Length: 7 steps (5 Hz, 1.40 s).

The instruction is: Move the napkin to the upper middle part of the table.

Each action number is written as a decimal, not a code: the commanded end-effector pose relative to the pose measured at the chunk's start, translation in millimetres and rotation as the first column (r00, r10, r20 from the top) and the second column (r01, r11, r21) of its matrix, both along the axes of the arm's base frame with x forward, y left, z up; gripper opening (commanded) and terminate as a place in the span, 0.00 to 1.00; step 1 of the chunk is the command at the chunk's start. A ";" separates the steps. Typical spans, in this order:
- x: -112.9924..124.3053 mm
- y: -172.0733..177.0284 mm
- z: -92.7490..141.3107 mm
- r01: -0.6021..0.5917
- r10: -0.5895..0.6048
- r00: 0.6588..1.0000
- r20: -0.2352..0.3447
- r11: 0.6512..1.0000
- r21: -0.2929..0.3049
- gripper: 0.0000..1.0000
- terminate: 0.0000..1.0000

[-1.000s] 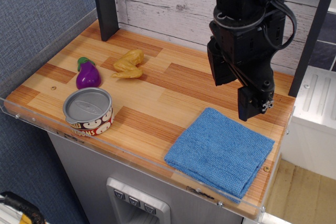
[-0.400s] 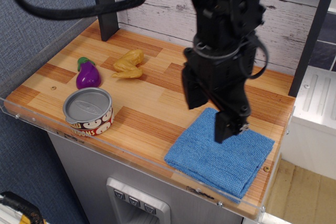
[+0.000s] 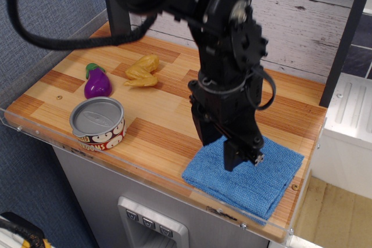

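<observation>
**Gripper down over the blue napkin at the lower right**

We see the napkin (image 3: 250, 172), a bright blue folded cloth, lying flat in the lower right of the frame, on the near right corner of the table (image 3: 168, 117). Its near edge runs close along the clear plastic rim, and its right corner sits just beside the table's right end. The upper middle part of the table, below the white plank wall, holds no cloth.

The black arm comes in from the top of the frame and bends down over the centre right of the table. Its gripper (image 3: 224, 146) hangs low above the left portion of the napkin, and its two dark fingers stand apart from each other: one toward the cloth's upper left edge, the other (image 3: 238, 155) over the cloth itself. The jaws are spread, with nothing between them. We cannot tell whether the fingertips touch the fabric or stop just above it.

On the left side of the frame, well apart from the napkin, we find a tin can (image 3: 97, 123) standing upright near the front edge, a purple toy eggplant (image 3: 97, 82) just behind it, and a yellow toy chicken piece (image 3: 143, 71) farther back toward the middle.
</observation>
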<state>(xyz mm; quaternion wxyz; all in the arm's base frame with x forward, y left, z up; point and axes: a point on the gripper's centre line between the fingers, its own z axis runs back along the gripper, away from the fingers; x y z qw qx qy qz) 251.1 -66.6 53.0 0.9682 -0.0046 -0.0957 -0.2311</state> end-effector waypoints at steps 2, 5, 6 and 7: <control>16.9 -21.4 -25.0 0.034 -0.030 0.997 0.073 0.998 -0.051 0.00 0.00; 30.5 -5.2 -43.8 -0.063 0.065 0.995 0.076 0.998 -0.030 0.00 0.00; 42.5 6.9 -52.4 -0.071 0.072 0.995 0.067 0.997 -0.021 0.00 0.00; 53.8 14.0 -52.6 -0.081 0.080 0.994 0.078 0.997 0.010 0.00 0.00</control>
